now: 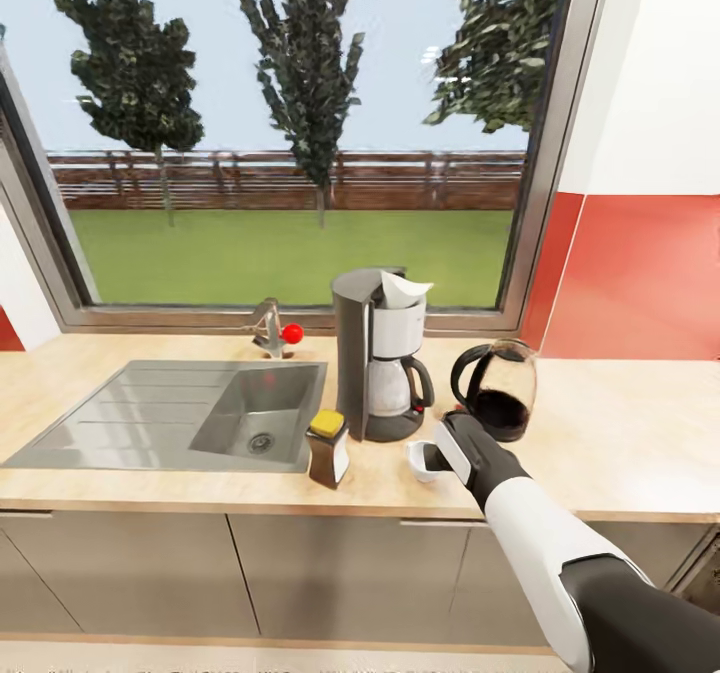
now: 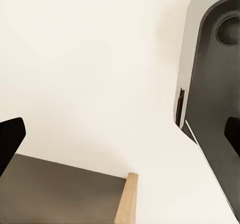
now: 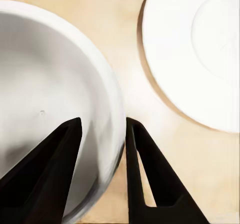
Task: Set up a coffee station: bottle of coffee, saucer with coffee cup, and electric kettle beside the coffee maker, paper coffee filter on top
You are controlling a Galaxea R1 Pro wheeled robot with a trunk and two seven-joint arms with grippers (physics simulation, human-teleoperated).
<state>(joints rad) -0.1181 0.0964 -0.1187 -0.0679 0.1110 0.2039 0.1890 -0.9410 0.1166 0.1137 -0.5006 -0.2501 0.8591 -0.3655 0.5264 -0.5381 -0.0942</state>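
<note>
My right gripper (image 3: 102, 134) jaws straddle the small white ceramic cup's (image 3: 55, 84) rim; rigid, light, slippery, likely chippable.

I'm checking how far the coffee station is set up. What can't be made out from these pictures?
- Head view: the saucer lies hidden behind the right gripper and forearm; the coffee cup shows as a sliver.
- Right wrist view: saucer and cup are cut off by the frame edges.
</note>
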